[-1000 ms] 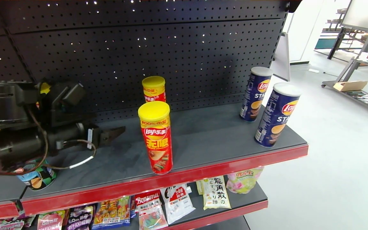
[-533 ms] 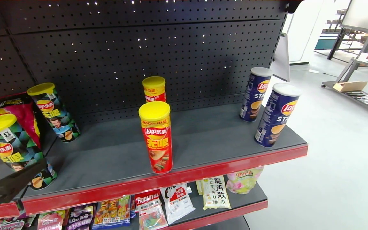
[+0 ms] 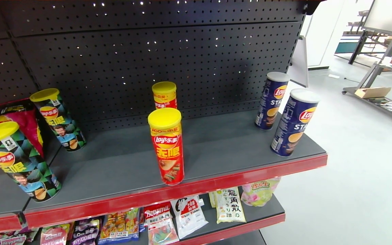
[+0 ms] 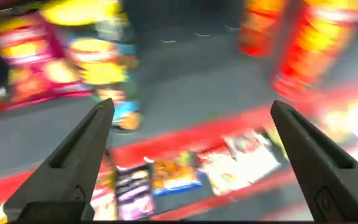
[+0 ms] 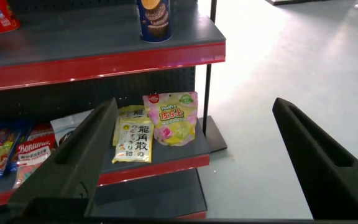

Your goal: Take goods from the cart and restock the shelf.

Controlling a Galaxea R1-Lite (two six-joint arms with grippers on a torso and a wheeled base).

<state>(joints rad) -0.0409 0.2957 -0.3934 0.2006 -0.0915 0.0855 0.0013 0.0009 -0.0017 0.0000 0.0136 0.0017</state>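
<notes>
A dark shelf board (image 3: 121,163) with a red front lip carries chip cans. Two patterned cans with yellow lids stand at its left, one in front (image 3: 15,160) and one behind (image 3: 58,119). Two red cans (image 3: 167,149) (image 3: 164,95) stand mid-shelf and two blue cans (image 3: 293,122) (image 3: 272,100) at the right end. My left gripper (image 4: 192,106) is open and empty, off the shelf front, facing the blurred patterned can (image 4: 104,74). My right gripper (image 5: 194,106) is open and empty, low before the lower shelf, below a blue can (image 5: 154,18).
A pegboard wall (image 3: 148,51) backs the shelf. A pink chip bag (image 3: 22,119) leans at the far left. Snack bags (image 3: 189,214) fill the lower shelf. Open floor (image 3: 352,170) lies to the right, with a low rack (image 3: 379,95) far off.
The left arm has pulled back from over the shelf, to the left, and left the head view. The front patterned can stands free on the shelf.
</notes>
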